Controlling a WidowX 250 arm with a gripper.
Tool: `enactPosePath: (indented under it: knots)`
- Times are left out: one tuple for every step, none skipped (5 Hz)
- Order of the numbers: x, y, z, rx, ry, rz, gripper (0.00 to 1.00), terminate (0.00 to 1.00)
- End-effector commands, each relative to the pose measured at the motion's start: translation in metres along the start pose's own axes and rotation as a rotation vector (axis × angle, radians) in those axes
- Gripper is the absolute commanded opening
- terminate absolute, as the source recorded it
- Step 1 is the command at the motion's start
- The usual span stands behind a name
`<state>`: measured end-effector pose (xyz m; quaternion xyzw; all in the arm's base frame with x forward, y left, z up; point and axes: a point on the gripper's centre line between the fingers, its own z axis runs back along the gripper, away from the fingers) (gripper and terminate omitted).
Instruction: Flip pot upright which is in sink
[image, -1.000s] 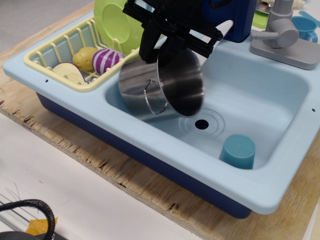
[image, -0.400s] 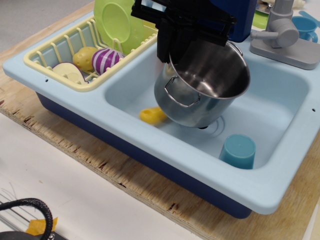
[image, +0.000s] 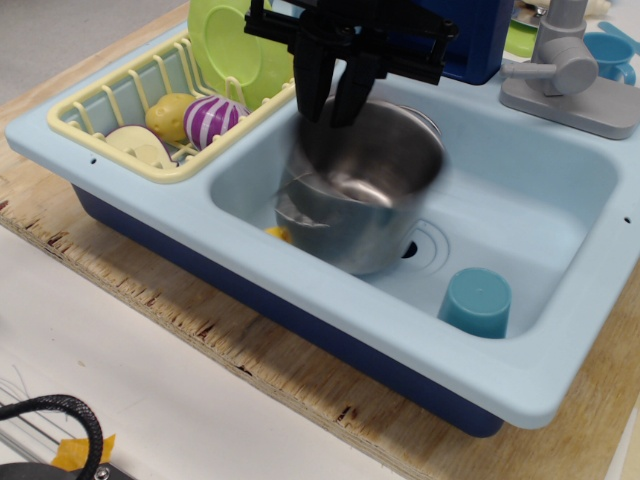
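The shiny steel pot stands mouth-up in the light blue sink, left of the drain. It is motion-blurred and leans slightly. My black gripper hangs just above the pot's far-left rim. Its two fingers point down with a narrow gap between them, and they look sharp while the pot is blurred. The pot seems free of them. A wire handle shows faintly on the pot's left side.
A teal cup stands upside down at the sink's front right. A small yellow piece peeks out by the pot's left base. The yellow dish rack holds a green plate and toy food. The grey faucet is at the back right.
The pot went from lying on its side to mouth-up, then dropped lower and left onto the sink floor. The gripper turned slightly and stayed above the rim.
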<state>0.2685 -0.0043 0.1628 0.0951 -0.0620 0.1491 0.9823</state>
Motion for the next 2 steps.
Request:
enactPosePath:
  knots:
    - [0.0025, 0.0034, 0.0099, -0.014, -0.034, 0.015, 1.00, 0.00]
    - [0.0025, 0.0034, 0.0099, -0.014, -0.034, 0.015, 1.00, 1.00]
